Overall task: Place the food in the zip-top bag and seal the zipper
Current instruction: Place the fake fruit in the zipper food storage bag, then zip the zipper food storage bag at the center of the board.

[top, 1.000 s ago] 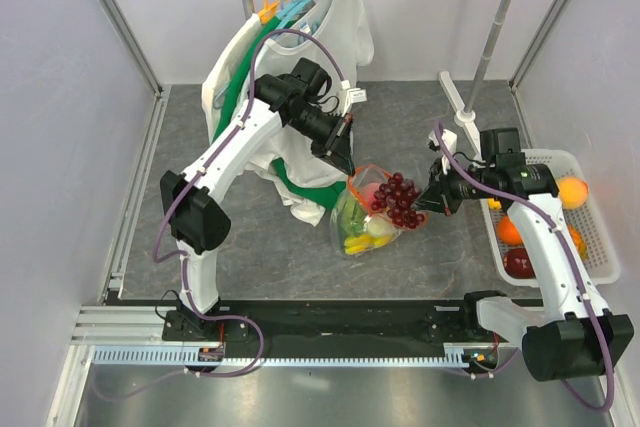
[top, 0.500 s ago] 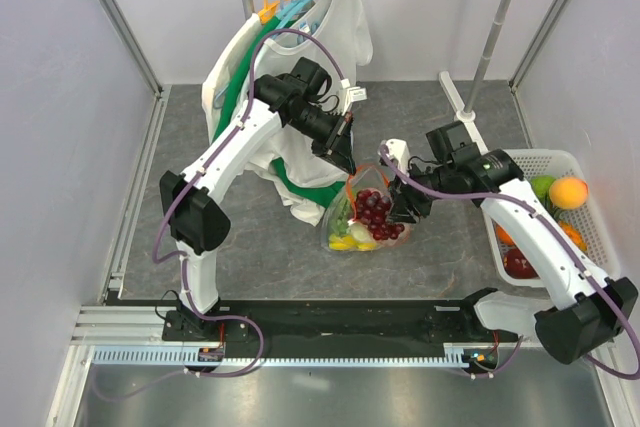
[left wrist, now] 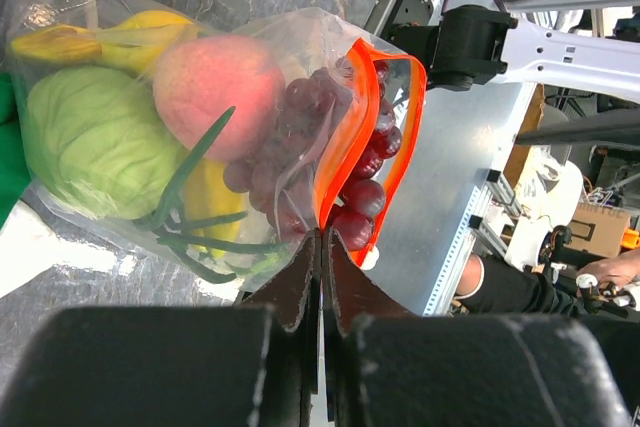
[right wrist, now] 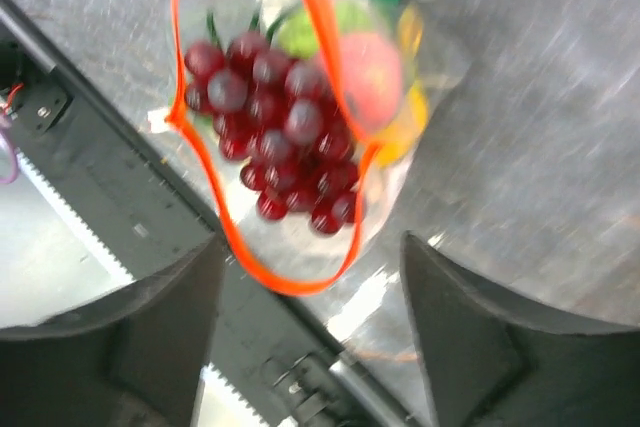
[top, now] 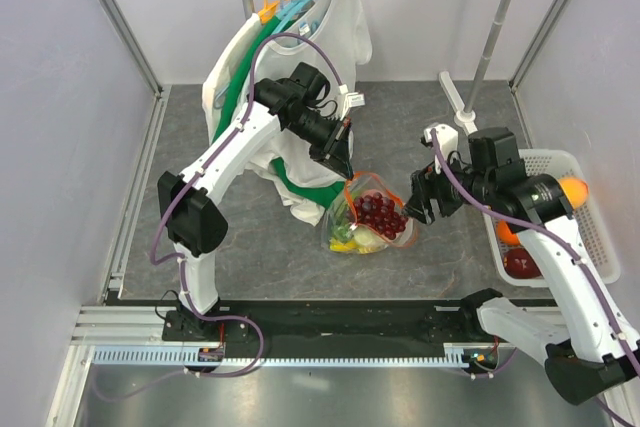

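The clear zip-top bag (top: 362, 225) hangs over the grey floor, its mouth gaping. My left gripper (top: 345, 169) is shut on the bag's rim at the orange zipper (left wrist: 345, 147), its fingertips (left wrist: 310, 252) pinching the plastic. Inside lie dark red grapes (left wrist: 300, 147), a pink peach (left wrist: 220, 82), a green leafy head (left wrist: 85, 142), yellow bananas (left wrist: 150, 27) and green onion stalks (left wrist: 190, 177). My right gripper (top: 418, 199) stands open and empty just right of the bag. In the right wrist view the right gripper (right wrist: 312, 244) looks into the zipper loop (right wrist: 190, 187) at the grapes (right wrist: 280, 137).
A white slatted basket (top: 598, 232) at the right holds an orange (top: 572, 190), a red apple (top: 518, 262) and other fruit. A clothes rack with a white shirt (top: 335, 32) and green garment stands behind the left arm. The black base rail (top: 340, 317) runs along the near edge.
The right gripper carried the grape bunch into the bag's mouth, opened, and drew back to the right empty. The grapes now lie in the bag. The left gripper kept its pinch.
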{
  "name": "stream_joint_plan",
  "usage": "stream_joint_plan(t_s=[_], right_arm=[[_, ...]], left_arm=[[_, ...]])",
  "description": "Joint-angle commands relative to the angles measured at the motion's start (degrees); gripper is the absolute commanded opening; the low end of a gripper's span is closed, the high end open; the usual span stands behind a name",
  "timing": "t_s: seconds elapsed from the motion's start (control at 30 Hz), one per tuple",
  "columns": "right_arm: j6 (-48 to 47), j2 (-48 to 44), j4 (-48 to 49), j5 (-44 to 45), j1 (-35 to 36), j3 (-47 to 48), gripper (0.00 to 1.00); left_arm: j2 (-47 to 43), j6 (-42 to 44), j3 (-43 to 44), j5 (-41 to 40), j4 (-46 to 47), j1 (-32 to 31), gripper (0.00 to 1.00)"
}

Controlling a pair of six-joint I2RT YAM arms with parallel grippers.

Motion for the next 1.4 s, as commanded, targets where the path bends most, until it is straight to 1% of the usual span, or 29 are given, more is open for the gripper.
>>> stream_joint_plan(t_s=[0.0,0.07,0.23,0.3,0.33,0.4,0.43,0.5,0.53,0.6,0.63,0.67,0.7,0.73,0.8,0.83,0.87,0.9,0.93,0.97,1.0,1.03,1.07,1.1,1.13,1.23,1.3,1.33,1.37], right_arm=[[6.8,0.3,-2.4,0.1,-0.2,-6.0,0.72],[6.9,1.1,-2.2,0.3,-0.2,-5.8,0.69],[9.0,4.8,-3.0,0.6,-0.6,-7.4,0.67],[10.3,4.9,-2.6,1.8,-1.1,-8.7,0.63],[10.6,5.0,-2.5,2.4,-1.4,-8.8,0.58],[11.1,5.1,-2.7,1.2,-2.6,-9.9,0.56],[11.6,5.2,-3.0,0.7,-3.0,-10.5,0.53],[12.0,5.3,-3.3,-0.2,-4.5,-12.4,0.42],[12.0,5.5,-3.4,-0.5,-5.0,-12.8,0.3],[11.6,5.7,-3.3,-1.9,-6.1,-13.4,0.14],[11.7,6.0,-2.9,-4.8,-6.3,-13.5,0.04],[12.3,6.2,-2.4,-6.6,-6.4,-13.4,0.0],[12.6,6.2,-2.2,-8.4,-6.6,-13.0,0.0],[12.7,6.1,-1.6,-14.2,-6.8,-12.4,0.0],[16.5,3.9,0.5,-20.5,-7.9,-10.5,0.0],[19.7,2.7,5.0,-26.7,-8.4,-10.0,0.0],[28.0,1.3,8.6,-28.8,-8.4,-9.4,0.0],[33.6,-1.2,12.4,-29.9,-8.5,-9.1,0.0],[38.3,-2.5,20.4,-30.5,-8.5,-9.1,0.0],[42.3,-3.7,24.1,-30.6,-8.6,-9.6,0.0],[47.6,-5.2,26.6,-30.2,-8.5,-9.7,0.0],[47.6,-5.2,26.5,-29.6,-8.5,-9.6,0.0],[47.3,-5.2,25.9,-28.9,-8.5,-10.5,0.0],[46.9,-5.3,26.0,-28.5,-8.6,-11.7,0.0],[46.5,-5.3,25.7,-28.2,-8.6,-13.1,0.0],[43.5,-5.9,23.5,-23.4,-8.6,-17.8,0.0],[40.5,-5.7,21.0,-20.2,-8.5,-19.8,0.0],[38.8,-5.6,20.5,-19.4,-8.6,-20.4,0.0],[38.0,-5.7,20.4,-19.1,-8.5,-21.2,0.0]], left_arm=[[-2.9,-0.1,0.4,0.5,2.0,0.7,0.02],[-2.9,-0.1,0.3,0.0,2.0,0.7,0.02],[-3.0,0.0,0.4,-0.5,2.0,0.8,0.02],[-3.1,0.2,0.4,-0.8,2.0,0.8,0.02],[-3.2,0.3,0.3,-0.9,2.1,0.8,0.02],[-3.2,0.8,0.2,-1.4,2.0,0.8,0.02],[-3.2,0.9,0.0,-1.4,2.0,0.8,0.02],[-3.4,1.3,-0.2,-1.8,2.0,0.8,0.02],[-3.4,1.4,-0.3,-1.8,2.0,0.8,0.02],[-3.4,1.7,-0.5,-2.7,2.0,0.8,0.02],[-3.4,2.0,-0.7,-2.9,2.0,0.8,0.02],[-3.5,2.2,-0.8,-3.3,2.1,0.8,0.02],[-3.6,2.6,-1.0,-4.5,2.2,0.4,0.02],[-3.7,2.9,-1.0,-5.0,2.1,0.1,0.02],[-4.7,3.5,-0.3,-7.8,2.1,-1.6,0.02],[-5.0,3.5,1.5,-9.0,1.5,-2.6,0.02],[-5.3,6.3,3.2,-10.1,0.7,-3.6,0.03],[-5.4,7.2,5.2,-12.5,-0.3,-6.2,0.04],[-5.3,8.3,9.5,-14.0,-1.4,-7.6,0.06],[-5.0,11.4,11.8,-15.6,-4.8,-9.2,0.06],[-4.4,13.3,13.6,-19.0,-6.5,-12.8,0.06],[-4.3,15.4,15.6,-21.0,-8.4,-14.7,0.06],[-4.3,18.4,15.4,-23.3,-10.0,-16.3,0.06],[-4.8,19.4,14.1,-27.2,-10.1,-18.6,0.04],[-5.0,20.0,10.8,-28.5,-10.0,-19.4,0.02],[-3.9,20.6,7.8,-29.6,-9.7,-19.8,0.02],[-3.2,20.4,8.4,-31.4,-8.9,-19.7,0.02],[-2.8,20.1,8.7,-31.3,-8.7,-19.6,0.02],[-2.8,19.2,8.8,-28.5,-8.7,-18.9,0.02]])
